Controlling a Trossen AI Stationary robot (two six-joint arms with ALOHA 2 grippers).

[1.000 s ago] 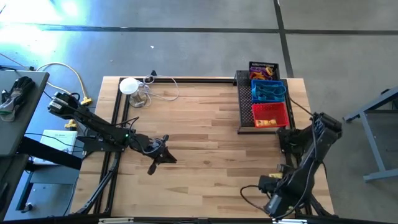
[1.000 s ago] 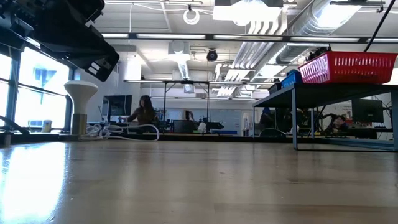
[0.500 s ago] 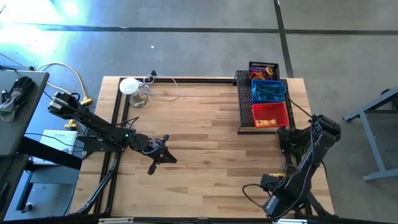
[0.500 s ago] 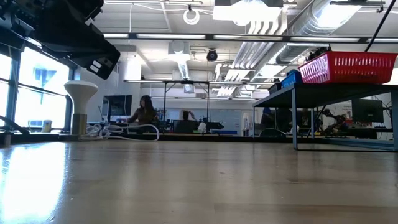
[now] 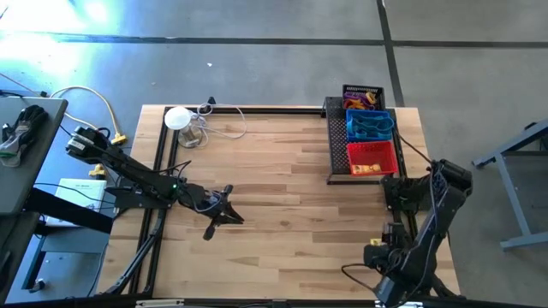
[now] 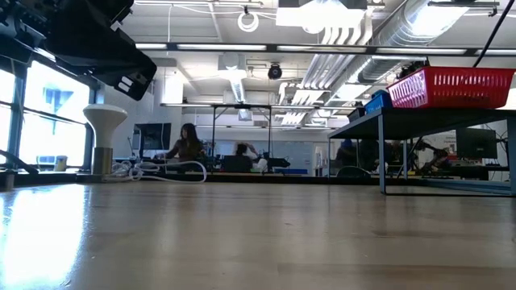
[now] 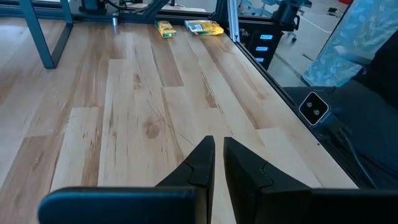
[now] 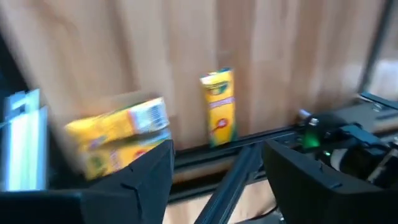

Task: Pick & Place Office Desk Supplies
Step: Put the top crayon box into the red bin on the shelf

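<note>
Wooden desk, inspected from the left of the overhead frame to the right.

1. Upper left: a white round disc with cables. It is not part of the task.
2. Centre left: the left arm reaches in over bare wood. The left jaws are together with nothing between them, as its wrist view confirms. This arm appears to be waiting.
3. Upper right: a black basket, a blue basket and a red basket stand in a row on a dark mesh tray. All three hold small supplies.
4. Lower right: the right arm is folded back over the desk's corner. The right jaws stand wide apart and hold nothing. Its wrist view shows three yellow boxes on the wood just ahead, beside a dark rail: one sharp yellow box and two blurred yellow boxes. The overhead view barely shows them.

Assessment: the step in hand is probably a pick of one yellow box, with the baskets as the likely destination.

Recommendation:
- Centre the open jaws across the box's narrow width.
- Stay clear of the neighbouring boxes and the rail.
- Close only once both sides are straddled.
- Lift straight up before swinging toward the baskets.
</note>
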